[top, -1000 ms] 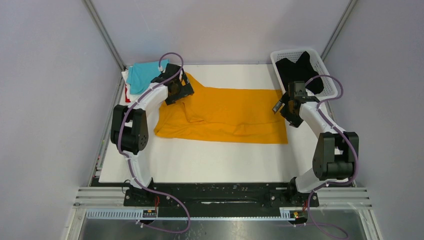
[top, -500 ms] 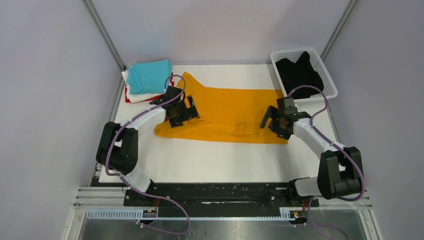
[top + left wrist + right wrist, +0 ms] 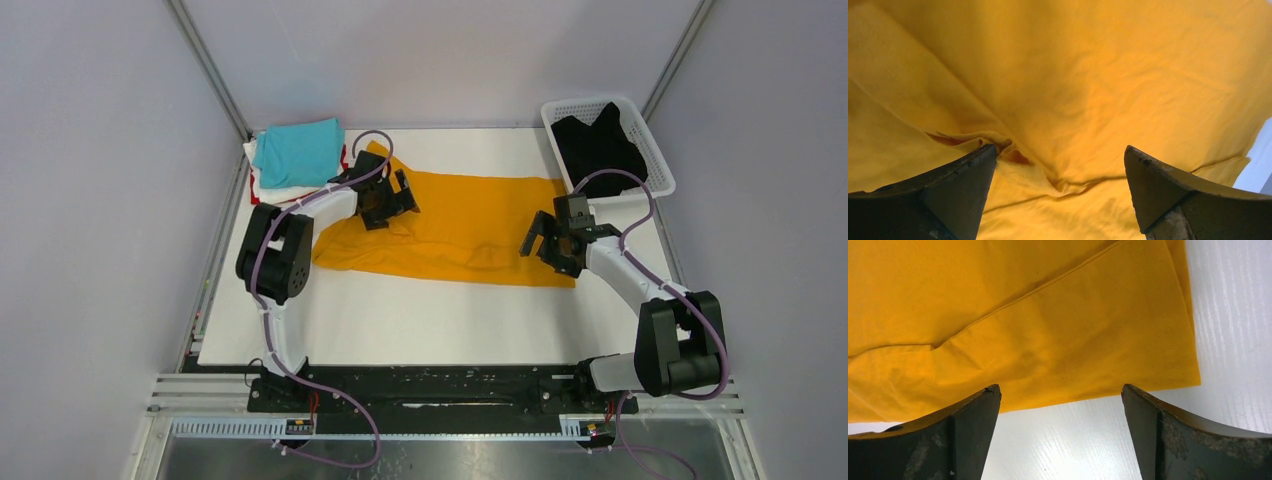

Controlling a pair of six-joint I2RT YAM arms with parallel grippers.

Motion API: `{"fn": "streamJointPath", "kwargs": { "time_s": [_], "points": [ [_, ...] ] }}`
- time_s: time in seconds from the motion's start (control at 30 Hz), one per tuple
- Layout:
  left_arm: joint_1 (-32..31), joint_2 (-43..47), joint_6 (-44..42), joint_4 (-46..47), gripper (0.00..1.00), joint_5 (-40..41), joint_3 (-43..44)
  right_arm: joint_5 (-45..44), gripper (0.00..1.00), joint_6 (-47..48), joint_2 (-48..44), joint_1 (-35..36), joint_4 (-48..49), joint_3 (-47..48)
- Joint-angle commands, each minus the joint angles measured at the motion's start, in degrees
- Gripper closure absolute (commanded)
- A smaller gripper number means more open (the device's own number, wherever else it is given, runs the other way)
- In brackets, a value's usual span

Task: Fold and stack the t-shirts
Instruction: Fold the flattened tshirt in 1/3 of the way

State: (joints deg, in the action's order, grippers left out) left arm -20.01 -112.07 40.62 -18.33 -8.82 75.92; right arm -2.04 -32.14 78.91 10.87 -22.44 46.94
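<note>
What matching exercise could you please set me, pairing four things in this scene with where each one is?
Things:
1. orange-yellow t-shirt
2. turquoise t-shirt
3. black t-shirt
4. right gripper

Places:
A. in the white basket, far right
B. on a white t-shirt, far left corner
C. open above the orange-yellow t-shirt's right edge
D. spread across the middle of the table

Pairs: 1-D, 2-B, 3-A, 4-C.
</note>
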Motion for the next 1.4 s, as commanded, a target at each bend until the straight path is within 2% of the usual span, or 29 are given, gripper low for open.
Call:
{"fn": "streamJointPath", "kwargs": {
  "time_s": [0.0, 0.17, 0.3, 0.37, 0.57, 0.67, 0.77, 1.07, 1.23, 1.37],
  "points": [
    [-0.1, -3.5, -0.9, 3.3, 0.01, -0.3, 10.6, -3.4, 0.00, 1.9, -2.1, 0.2, -1.0, 0.0],
    [-0.1, -6.7, -2.1, 2.9, 0.01, 0.0, 21.4, -3.7, 0.00, 2.5, -3.2, 0.2, -1.2, -0.5],
    [-0.1, -6.3, -3.0, -2.2, 0.01, 0.2, 26.1, -2.7, 0.01, 3.0, -3.3, 0.2, -1.1, -0.7],
    [-0.2, -2.7, -3.3, -1.9, 0.01, 0.4, 21.6, -2.0, 0.01, 3.0, -3.2, 0.2, -0.9, -0.7],
    [-0.1, 13.2, -2.0, 4.9, 0.01, 2.5, -5.6, -0.8, 0.00, 3.4, -2.4, 0.2, -0.3, -0.6],
    [-0.2, 16.6, -0.1, 8.8, 0.01, 2.4, -14.2, -0.6, 0.01, 3.5, -1.8, 0.2, -0.2, -0.3],
    [-0.2, 15.0, 2.1, 16.1, 0.01, 0.2, -18.1, -0.5, 0.00, 3.4, -1.1, 0.3, 0.4, -0.5],
    [-0.3, -1.0, 2.8, 16.7, 0.01, 0.3, 0.3, -2.7, 0.01, 4.2, -0.5, 0.1, -0.6, -0.2],
    [-0.2, -7.8, 0.2, 8.6, 0.01, 3.0, 12.8, -2.8, 0.00, 4.6, -0.3, 0.2, -0.7, 0.0],
    [-0.1, -12.3, -1.4, 5.8, 0.01, 2.3, 20.2, -2.6, 0.01, 4.7, 0.4, 0.2, -0.9, 0.3]
  ]
}}
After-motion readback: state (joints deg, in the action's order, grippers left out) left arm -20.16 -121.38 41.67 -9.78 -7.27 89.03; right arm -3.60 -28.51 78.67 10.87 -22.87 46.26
